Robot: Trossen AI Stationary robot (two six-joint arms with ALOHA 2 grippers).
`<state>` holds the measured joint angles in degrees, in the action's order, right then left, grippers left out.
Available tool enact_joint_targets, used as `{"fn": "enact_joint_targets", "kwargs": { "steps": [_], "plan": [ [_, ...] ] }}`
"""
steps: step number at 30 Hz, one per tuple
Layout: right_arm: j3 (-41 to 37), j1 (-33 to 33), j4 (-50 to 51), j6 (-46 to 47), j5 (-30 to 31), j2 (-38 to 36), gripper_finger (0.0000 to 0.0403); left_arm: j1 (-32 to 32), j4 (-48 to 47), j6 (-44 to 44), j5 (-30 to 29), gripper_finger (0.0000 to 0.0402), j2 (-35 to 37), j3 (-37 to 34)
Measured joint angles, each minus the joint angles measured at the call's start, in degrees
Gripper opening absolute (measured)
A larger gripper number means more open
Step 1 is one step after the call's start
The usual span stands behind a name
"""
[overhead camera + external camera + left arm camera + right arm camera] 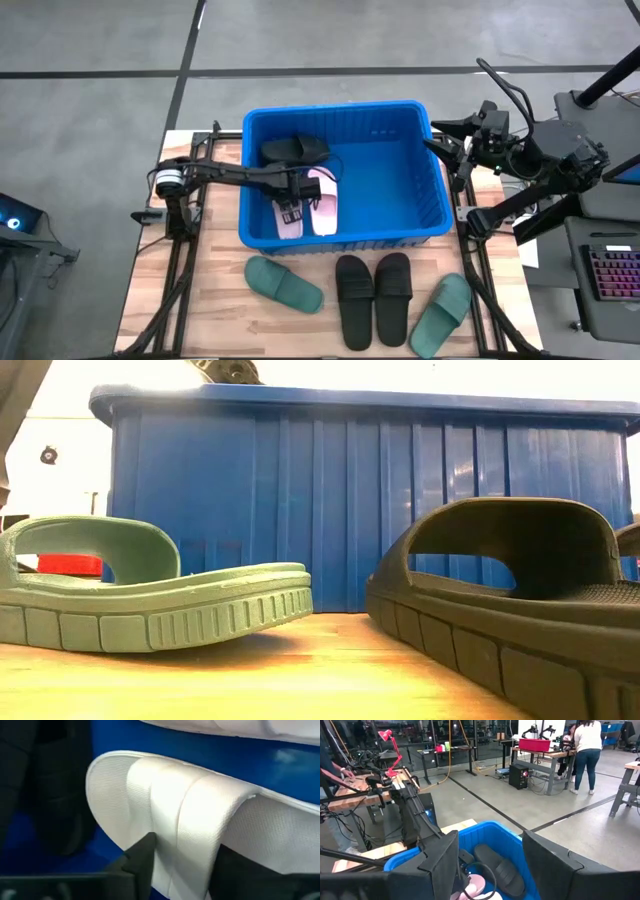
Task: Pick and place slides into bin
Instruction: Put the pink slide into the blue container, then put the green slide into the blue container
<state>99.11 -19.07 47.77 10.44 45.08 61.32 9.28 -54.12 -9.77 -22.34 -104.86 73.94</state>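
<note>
Green and black slides lie on the wooden table (220, 310) nearest me: one green slide (284, 283), a black pair (373, 297), another green one (441, 314). Behind them the blue bin (425, 190) holds a black slide (294, 150) and the pink pair (310, 205). Left gripper (291, 212) is inside, fingers opening around a pink slide's strap (190, 815). Right gripper (445, 135) waits spread wide by the bin's far right corner.
</note>
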Motion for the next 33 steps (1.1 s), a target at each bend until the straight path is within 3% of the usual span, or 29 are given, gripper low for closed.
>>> {"fn": "enact_joint_targets", "kwargs": {
  "steps": [11, 16, 22, 33],
  "plan": [
    [0.0, -0.02, 0.01, 0.02, -0.02, 0.0, 0.021, 0.88, -1.18, 4.88, 9.38, 0.0248, 1.87, 4.03],
    [0.0, -0.02, 0.0, 0.02, -0.02, 0.0, 0.021, 0.91, -1.6, 7.65, 9.96, 0.028, 2.58, 4.91],
    [0.0, -0.02, 0.0, 0.01, -0.02, 0.0, 0.021, 1.01, -6.39, 8.65, 13.52, 0.029, 2.58, 6.31],
    [0.0, -0.02, -0.01, 0.01, -0.02, 0.0, 0.021, 0.87, -8.34, 8.65, 29.56, 0.029, 4.6, 10.65]
  ]
}}
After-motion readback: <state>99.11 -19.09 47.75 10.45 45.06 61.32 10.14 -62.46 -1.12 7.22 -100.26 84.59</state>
